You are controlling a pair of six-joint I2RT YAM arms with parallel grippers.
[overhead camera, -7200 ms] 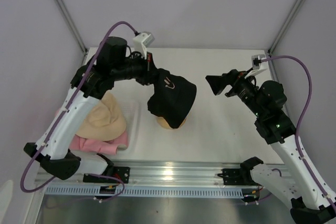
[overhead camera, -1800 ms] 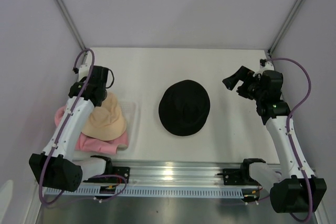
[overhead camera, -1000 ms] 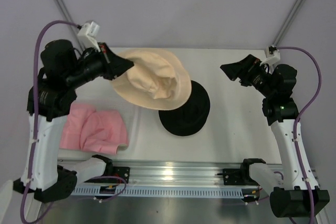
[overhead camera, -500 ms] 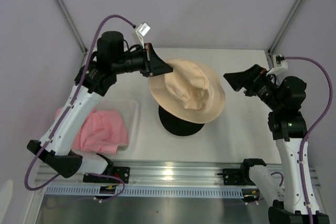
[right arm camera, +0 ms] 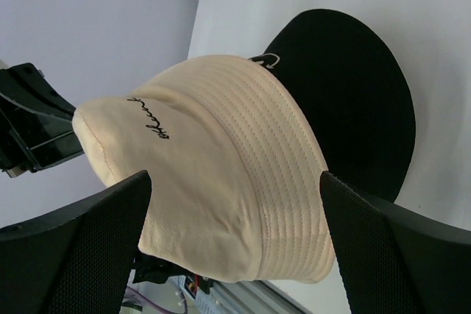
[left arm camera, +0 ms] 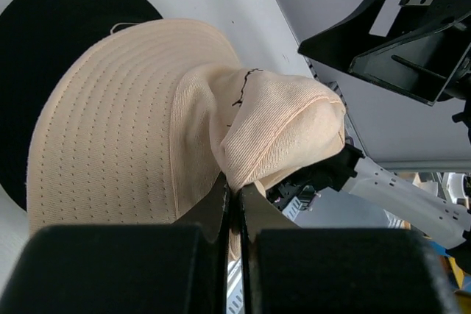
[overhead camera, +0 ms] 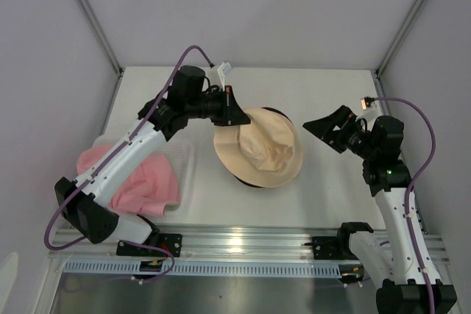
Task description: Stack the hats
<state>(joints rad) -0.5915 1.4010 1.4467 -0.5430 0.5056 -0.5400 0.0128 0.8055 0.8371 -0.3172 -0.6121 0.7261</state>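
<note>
Three hats are stacking: beige hat point(overhead camera: 259, 151) is draping over black hat point(left arm camera: 44, 34) mid-table, with left gripper point(overhead camera: 239, 115) pinching its crown fabric. Right gripper point(overhead camera: 324, 129) is hovering beside it, fingers spread, empty. Pink hats point(overhead camera: 143, 182) are waiting in basket point(overhead camera: 185, 154).

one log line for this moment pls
step: beige hat going onto black hat | left hand: shut on beige hat | right hand: open, empty, apart from hats | pink hats: in basket, unstacked
</note>
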